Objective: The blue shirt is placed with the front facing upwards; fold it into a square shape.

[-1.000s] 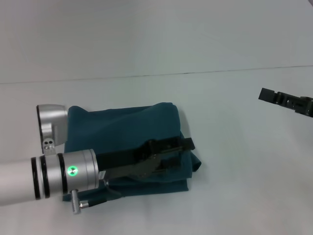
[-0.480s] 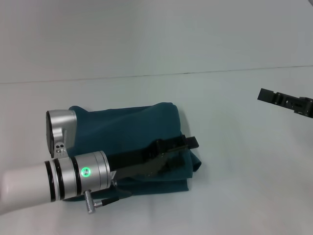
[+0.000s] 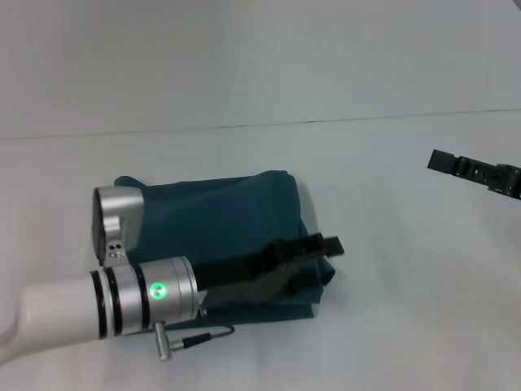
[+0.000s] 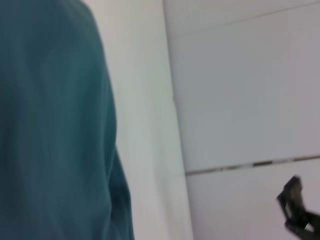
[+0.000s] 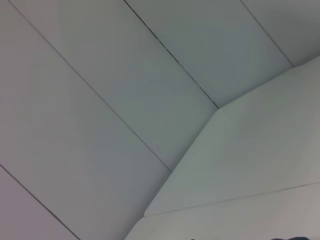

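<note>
The blue shirt (image 3: 220,220) lies folded into a rough square on the white table (image 3: 407,309), plain teal side up, with a bunched fold at its right edge. My left gripper (image 3: 326,261) reaches across the shirt's front part from the left. It hangs open at the shirt's right edge with nothing between its fingers. In the left wrist view the shirt (image 4: 50,125) fills one side. My right gripper (image 3: 476,173) is parked far to the right, away from the cloth, and it also shows in the left wrist view (image 4: 296,210).
The table's far edge (image 3: 326,122) meets a pale wall. A thin black cable (image 3: 207,336) trails from the left wrist near the shirt's front edge. The right wrist view shows only wall panels and table surface (image 5: 260,160).
My left arm has slid to the right over the shirt, so its gripper now pokes past the right edge. The shirt and the right gripper have not moved.
</note>
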`<state>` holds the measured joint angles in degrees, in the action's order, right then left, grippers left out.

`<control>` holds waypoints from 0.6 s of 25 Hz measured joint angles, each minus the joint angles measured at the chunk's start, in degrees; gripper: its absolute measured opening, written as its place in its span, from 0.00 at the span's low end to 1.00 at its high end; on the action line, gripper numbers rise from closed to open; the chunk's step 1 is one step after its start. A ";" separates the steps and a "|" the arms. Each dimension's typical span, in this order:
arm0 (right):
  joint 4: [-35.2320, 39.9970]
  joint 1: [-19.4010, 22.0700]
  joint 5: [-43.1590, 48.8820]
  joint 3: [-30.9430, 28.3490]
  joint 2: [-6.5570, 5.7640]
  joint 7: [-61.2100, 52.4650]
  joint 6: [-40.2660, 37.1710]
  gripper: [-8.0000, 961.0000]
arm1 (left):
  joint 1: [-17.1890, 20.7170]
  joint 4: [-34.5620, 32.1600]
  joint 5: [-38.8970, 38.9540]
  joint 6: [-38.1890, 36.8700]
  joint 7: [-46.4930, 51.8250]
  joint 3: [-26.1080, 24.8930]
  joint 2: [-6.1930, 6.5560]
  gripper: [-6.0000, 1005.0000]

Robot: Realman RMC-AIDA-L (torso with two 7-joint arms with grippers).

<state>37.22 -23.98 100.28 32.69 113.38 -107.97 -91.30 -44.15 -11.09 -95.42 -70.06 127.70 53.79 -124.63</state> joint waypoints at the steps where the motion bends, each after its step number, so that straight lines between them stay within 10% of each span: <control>1: -0.20 -0.03 0.00 0.00 -0.02 0.14 0.05 0.84 | -0.37 0.71 -0.04 0.01 -0.30 0.24 0.00 0.80; 15: -0.85 -0.08 -0.03 0.00 -0.33 0.49 0.19 0.84 | 3.84 -9.06 1.19 -13.24 -1.18 1.72 0.40 0.80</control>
<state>36.37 -24.06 100.24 32.69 113.05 -107.49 -91.11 -40.31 -20.14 -94.23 -83.31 126.51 55.51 -124.23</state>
